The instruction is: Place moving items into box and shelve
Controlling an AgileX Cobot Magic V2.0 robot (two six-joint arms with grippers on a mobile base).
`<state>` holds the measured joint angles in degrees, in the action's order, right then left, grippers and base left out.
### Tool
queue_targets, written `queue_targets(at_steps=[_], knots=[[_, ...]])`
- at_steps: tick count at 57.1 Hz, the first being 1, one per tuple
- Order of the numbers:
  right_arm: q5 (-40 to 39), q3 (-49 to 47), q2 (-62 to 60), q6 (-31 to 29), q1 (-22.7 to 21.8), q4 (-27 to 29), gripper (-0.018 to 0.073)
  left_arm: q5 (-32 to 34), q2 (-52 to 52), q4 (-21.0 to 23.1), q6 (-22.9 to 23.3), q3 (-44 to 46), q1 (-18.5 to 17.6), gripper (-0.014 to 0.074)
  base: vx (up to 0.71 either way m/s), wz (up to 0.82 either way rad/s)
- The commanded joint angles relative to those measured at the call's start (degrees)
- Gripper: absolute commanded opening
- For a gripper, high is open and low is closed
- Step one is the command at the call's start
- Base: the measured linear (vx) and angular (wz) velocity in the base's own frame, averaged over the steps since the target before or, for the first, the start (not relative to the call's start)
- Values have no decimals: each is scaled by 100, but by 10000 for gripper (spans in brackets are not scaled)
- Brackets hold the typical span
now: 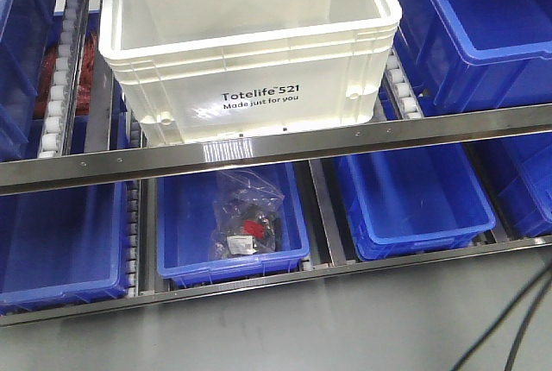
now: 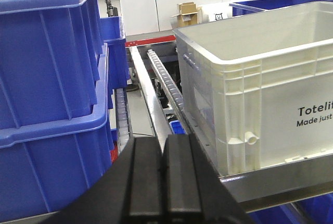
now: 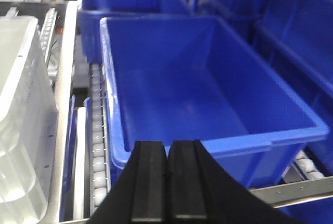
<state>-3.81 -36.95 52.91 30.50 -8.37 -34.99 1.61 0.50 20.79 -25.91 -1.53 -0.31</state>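
Left of the shelf lane, stacked blue bins [image 2: 49,94] stand beside a roller track [image 2: 164,78]. The left gripper [image 2: 164,174] is pressed closed with nothing between its fingers, just off the corner of the white Totelife crate [image 1: 250,52], which already sits on the upper shelf behind the steel rail [image 1: 276,148]. The soft toys are not visible; the crate's floor is hidden from these views. The right gripper [image 3: 167,182] is likewise closed and empty, over a blue bin [image 3: 208,94]. The job looks nearly done: back both arms straight away, avoiding crate rim and rail.
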Motion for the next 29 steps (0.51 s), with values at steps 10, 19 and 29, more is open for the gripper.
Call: queue_targets(at_steps=[10, 19, 29], knots=[[-1271, 1456, -983, 229, -237, 82, -3, 441, 74, 36, 37, 59, -3, 1, 0, 0], [-1184, 1903, -1417, 112, -67, 152, -3, 441, 74, 36, 37, 59, -3, 2, 0, 0], [-244, 1909, -2197, 53, 60, 152, -3, 441, 74, 36, 37, 59, -3, 2, 0, 0]])
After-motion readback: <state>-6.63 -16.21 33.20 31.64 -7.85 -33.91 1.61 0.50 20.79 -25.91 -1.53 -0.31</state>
